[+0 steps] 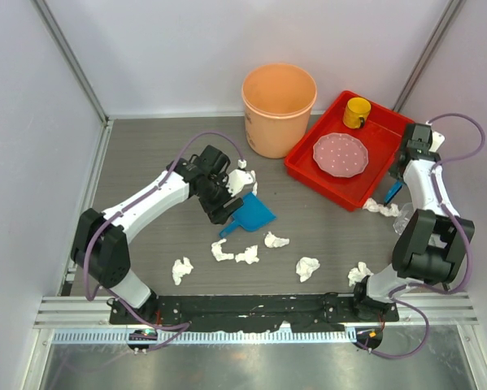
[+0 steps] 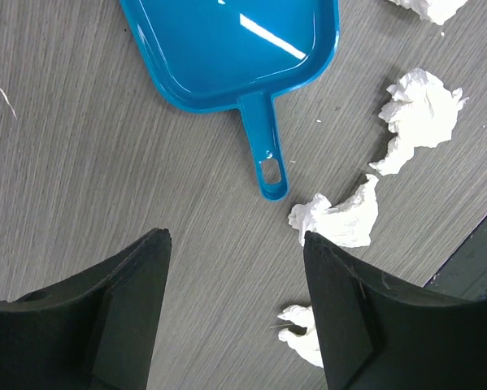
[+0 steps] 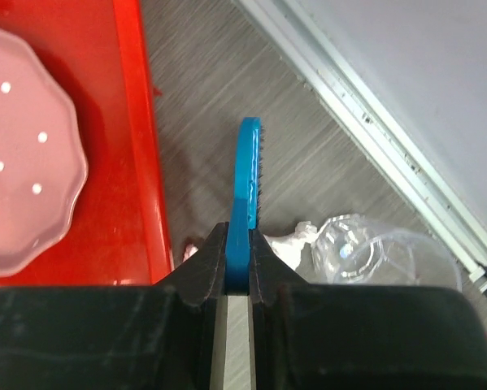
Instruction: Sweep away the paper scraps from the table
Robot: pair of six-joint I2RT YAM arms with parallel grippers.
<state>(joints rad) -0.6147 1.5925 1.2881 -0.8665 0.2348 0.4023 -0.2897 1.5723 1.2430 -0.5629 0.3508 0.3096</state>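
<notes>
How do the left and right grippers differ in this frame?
The left gripper is open and empty, near the handle of the blue dustpan; the right gripper is shut on a blue brush. The left gripper is among paper scraps mid-table; the right gripper is beside the red tray and a clear cup. Both are black and face the table.

Top view: bright, even light from overhead. Short, soft shadows lie under the orange bucket [image 1: 279, 106] and the left arm [image 1: 158, 195]. The white walls are near washed out, and the paper scraps [image 1: 246, 255] are almost clipped against the table [image 1: 145, 154].

Left wrist view: wood grain sharp. White glare streaks on the blue dustpan [image 2: 227, 57]. Fingers [image 2: 129, 317] of the left gripper [image 2: 235, 237] dark and soft-edged.

Right wrist view: fingers [image 3: 202, 272] of the right gripper [image 3: 239, 236] black, blurred, no detail. Blue brush [image 3: 247, 171] fairly sharp. Clear cup [image 3: 373, 252] carries bright specular spots. Far wall pale, flat.
</notes>
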